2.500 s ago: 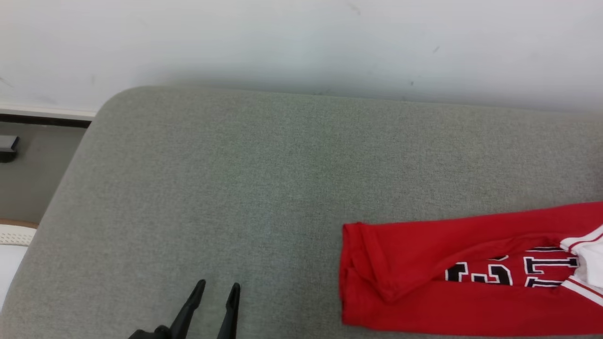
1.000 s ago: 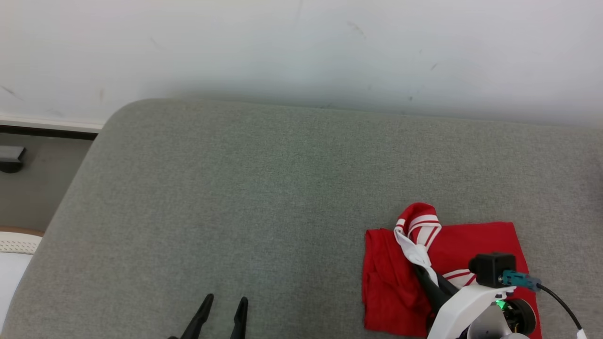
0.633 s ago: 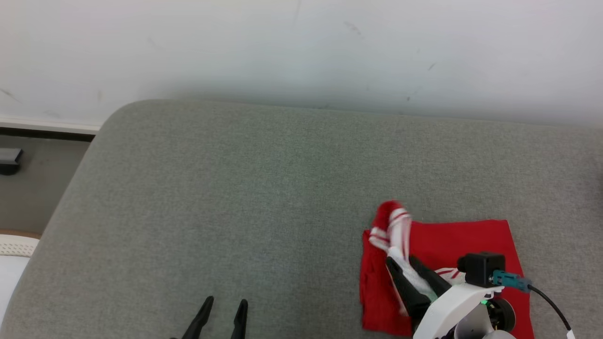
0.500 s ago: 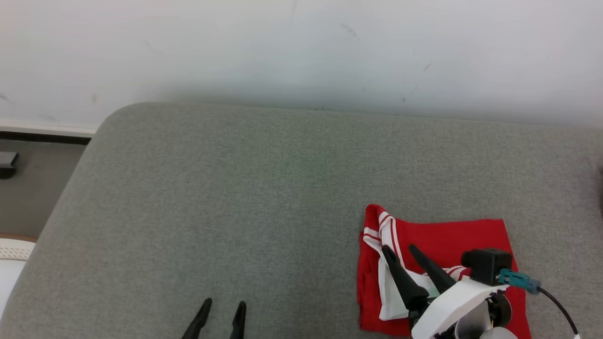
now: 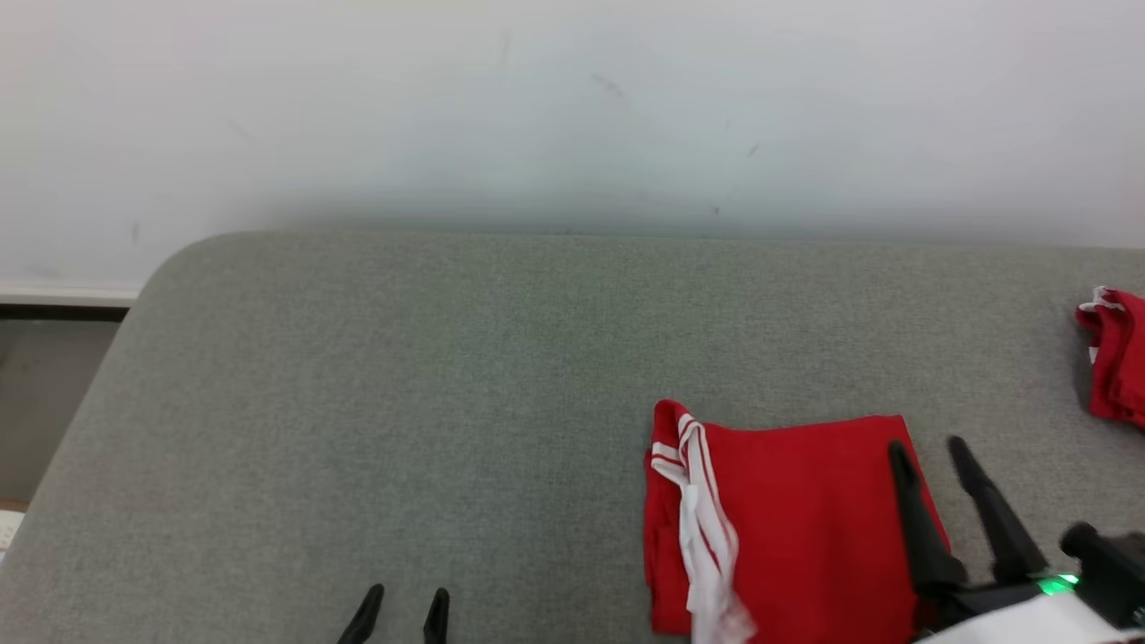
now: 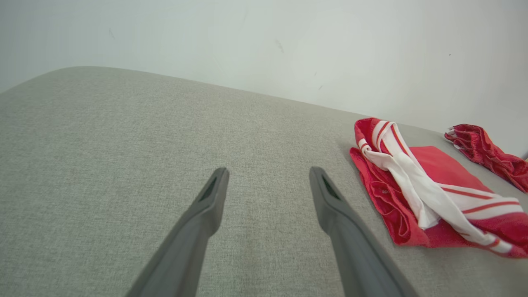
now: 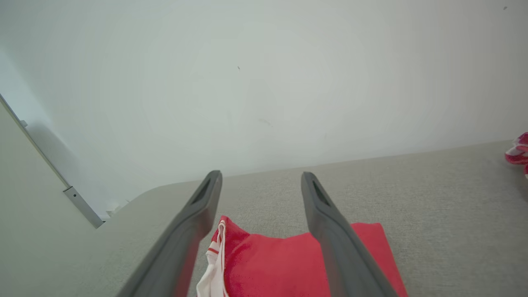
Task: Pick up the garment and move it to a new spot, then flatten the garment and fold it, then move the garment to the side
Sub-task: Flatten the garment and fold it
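The garment [image 5: 787,519] is a red jersey with white striped trim, folded into a rough square on the grey cushion [image 5: 447,402]. Its white trim runs down the left edge. My right gripper [image 5: 928,444] stands open at the garment's right edge, nothing between its fingers; in the right wrist view the gripper [image 7: 260,174] hovers above the garment [image 7: 288,264]. My left gripper [image 5: 405,591] is open near the front edge, well left of the garment. In the left wrist view the open gripper [image 6: 268,170] points over bare cushion, the garment [image 6: 416,185] to its right.
A second crumpled red cloth [image 5: 1114,362] lies at the far right of the cushion, also in the left wrist view as a red cloth [image 6: 482,150]. A pale wall [image 5: 572,116] stands right behind the cushion. The cushion's rounded left end [image 5: 134,295] drops to the floor.
My right gripper opened and let go of the striped end, which dropped onto the folded garment. The gripper then drew back to the right. The head camera shifted rightward, bringing the second red cloth into view.
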Robot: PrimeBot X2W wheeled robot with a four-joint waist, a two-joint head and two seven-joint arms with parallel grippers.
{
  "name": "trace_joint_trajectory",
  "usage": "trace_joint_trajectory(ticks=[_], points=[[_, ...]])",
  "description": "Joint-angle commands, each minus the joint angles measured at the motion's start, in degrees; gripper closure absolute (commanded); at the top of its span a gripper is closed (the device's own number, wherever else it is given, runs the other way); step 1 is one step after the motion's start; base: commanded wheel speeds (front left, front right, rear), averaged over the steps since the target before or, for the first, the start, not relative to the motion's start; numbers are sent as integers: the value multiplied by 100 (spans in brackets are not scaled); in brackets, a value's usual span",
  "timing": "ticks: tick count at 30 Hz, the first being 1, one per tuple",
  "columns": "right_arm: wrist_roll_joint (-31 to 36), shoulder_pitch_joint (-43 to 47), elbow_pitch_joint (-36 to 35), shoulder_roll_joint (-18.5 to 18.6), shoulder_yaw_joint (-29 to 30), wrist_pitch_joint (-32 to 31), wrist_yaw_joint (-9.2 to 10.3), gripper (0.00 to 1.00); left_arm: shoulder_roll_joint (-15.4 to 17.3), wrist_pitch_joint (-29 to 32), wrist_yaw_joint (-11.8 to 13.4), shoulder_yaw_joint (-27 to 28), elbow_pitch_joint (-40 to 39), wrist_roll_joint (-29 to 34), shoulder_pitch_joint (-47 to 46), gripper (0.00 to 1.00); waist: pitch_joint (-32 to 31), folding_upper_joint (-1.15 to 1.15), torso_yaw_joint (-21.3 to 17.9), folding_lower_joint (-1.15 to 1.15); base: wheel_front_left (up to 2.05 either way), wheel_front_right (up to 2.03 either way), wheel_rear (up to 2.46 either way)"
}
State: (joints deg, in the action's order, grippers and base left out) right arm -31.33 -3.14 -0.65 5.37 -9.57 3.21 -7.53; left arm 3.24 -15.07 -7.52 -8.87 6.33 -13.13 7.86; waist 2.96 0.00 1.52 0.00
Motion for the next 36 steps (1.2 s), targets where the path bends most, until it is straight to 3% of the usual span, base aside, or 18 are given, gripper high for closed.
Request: trace_joint_trajectory(ticks=[1, 11, 16, 22, 27, 28, 29, 30, 36], points=[[214, 230, -51, 115, 199, 149, 9, 0, 25, -7, 7, 27, -13, 73, 108, 0, -76, 0, -59, 0, 0, 0, 0], [1927, 1017, 650, 512, 1417, 1122, 10, 0, 1, -7, 6, 141, -18, 105, 222, 0, -294, 0, -102, 0, 0, 0, 0], [2381, 1192, 787, 274, 1844, 1191, 10, 0, -8, -7, 6, 304, -32, 103, 297, 0, -382, 0, -96, 0, 0, 0, 0], [2471, 1268, 706, 101, 1915, 1195, 10, 0, -17, -7, 6, 413, -56, 105, 318, 0, -409, 0, -95, 0, 0, 0, 0], [2530, 1033, 722, 79, 1462, 1194, 10, 2, -19, -7, 6, 393, -58, 112, 267, 0, -361, 0, -40, 0, 0, 0, 0], [2502, 987, 829, 69, 1337, 1193, 10, 53, -20, -7, 6, 380, -59, 110, 243, 0, -345, 0, -17, 0, 0, 0, 0], [2519, 911, 937, 75, 1179, 1194, 10, 81, -20, -7, 6, 371, -57, 105, 228, 0, -330, 0, 9, 0, 0, 0, 0], [2547, 796, 1038, 73, 1004, 1194, 10, 96, -21, -7, 6, 355, -60, 103, 216, 0, -312, 0, 37, 0, 0, 0, 0], [2599, 45, 2167, -68, 54, 1174, 10, 100, -20, -7, 6, 296, -36, 55, 121, 0, -138, 0, 242, 0, 0, 0, 0]])
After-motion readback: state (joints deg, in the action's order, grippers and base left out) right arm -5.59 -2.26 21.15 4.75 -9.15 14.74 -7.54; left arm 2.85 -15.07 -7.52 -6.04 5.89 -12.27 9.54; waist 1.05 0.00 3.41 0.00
